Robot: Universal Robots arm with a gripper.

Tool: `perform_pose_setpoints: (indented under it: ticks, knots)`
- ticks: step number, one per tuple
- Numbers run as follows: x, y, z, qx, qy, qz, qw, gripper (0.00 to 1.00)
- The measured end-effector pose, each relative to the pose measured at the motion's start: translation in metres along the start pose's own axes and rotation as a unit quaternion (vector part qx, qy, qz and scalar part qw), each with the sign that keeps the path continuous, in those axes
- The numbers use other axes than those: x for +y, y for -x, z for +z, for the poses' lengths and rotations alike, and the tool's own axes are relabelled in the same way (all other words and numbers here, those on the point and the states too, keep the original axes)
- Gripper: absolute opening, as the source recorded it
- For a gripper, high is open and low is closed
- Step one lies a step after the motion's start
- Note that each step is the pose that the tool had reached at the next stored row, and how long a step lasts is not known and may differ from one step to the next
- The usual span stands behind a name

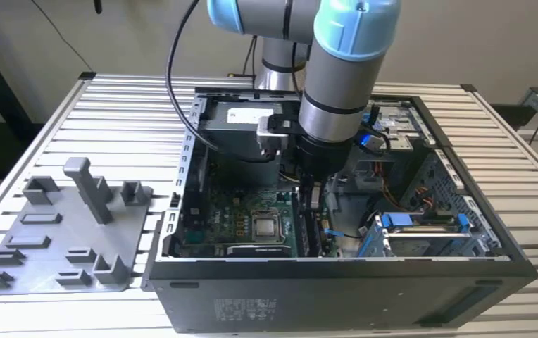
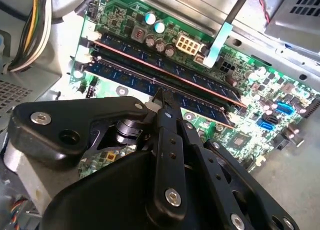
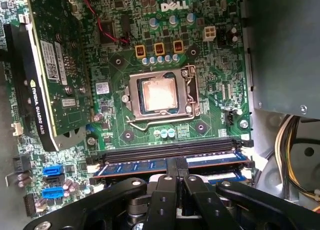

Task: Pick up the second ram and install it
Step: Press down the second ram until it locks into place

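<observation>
My gripper point(image 1: 310, 210) reaches down inside the open computer case point(image 1: 344, 282), over the memory slots beside the processor socket point(image 3: 159, 95). The second ram point(image 3: 132, 166) is a long blue stick standing on edge in a slot of the green board point(image 2: 260, 84), parallel to another stick point(image 2: 200, 82) beside it. In both wrist views the black fingers point(image 3: 170, 166) are pressed together, and their tips point(image 2: 161, 94) rest on the upper edge of the second ram near its middle. The fingers line up along the stick's length, not across its faces.
A graphics card point(image 3: 47, 64) stands upright on the board beside the socket. Yellow cable bundles point(image 2: 35, 24) and the power supply point(image 1: 241, 127) crowd one end of the slots. Outside the case, on the exterior view's left, a grey fixture plate point(image 1: 63, 246) with upright posts lies on the slatted table point(image 1: 128, 105).
</observation>
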State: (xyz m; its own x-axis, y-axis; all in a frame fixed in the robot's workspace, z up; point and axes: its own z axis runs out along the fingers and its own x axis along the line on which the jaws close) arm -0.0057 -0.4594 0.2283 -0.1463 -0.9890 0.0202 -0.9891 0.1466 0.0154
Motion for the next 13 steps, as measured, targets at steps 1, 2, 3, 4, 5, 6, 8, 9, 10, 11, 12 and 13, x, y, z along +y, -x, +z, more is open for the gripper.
perform_pose_setpoints:
  ticks: [1,2,3,4,5,6,8,9,10,11,12,13]
  knots:
    - [0.0,0.0,0.0015,0.0,0.0001,-0.001,1.0,0.11]
    - [0.0,0.0,0.0029,0.0001,0.0003,-0.002,1.0,0.11]
    - [-0.0001,0.0,0.0039,0.0004,0.0005,-0.003,1.0,0.11]
    - [-0.0001,0.0,0.0047,0.0005,0.0009,-0.004,1.0,0.11]
    - [-0.0001,-0.0001,0.0056,0.0005,0.0013,-0.005,1.0,0.11]
    - [-0.0001,0.0,0.0067,-0.0001,0.0016,-0.006,1.0,0.11]
    - [-0.0002,0.0001,0.0082,-0.0008,0.0023,-0.009,1.0,0.11]
    - [-0.0001,0.0001,0.0085,-0.0012,0.0025,-0.01,0.9999,0.11]
    - [-0.0001,-0.0001,0.0083,-0.0015,0.0026,-0.012,0.9999,0.11]
    - [-0.0001,0.0,0.0079,-0.0018,0.0026,-0.012,0.9999,0.11]
    - [-0.0001,0.0003,0.0067,-0.0029,0.0024,-0.013,0.9999,0.11]
    - [-0.0001,0.0003,0.0061,-0.0032,0.0024,-0.013,0.9999,0.11]
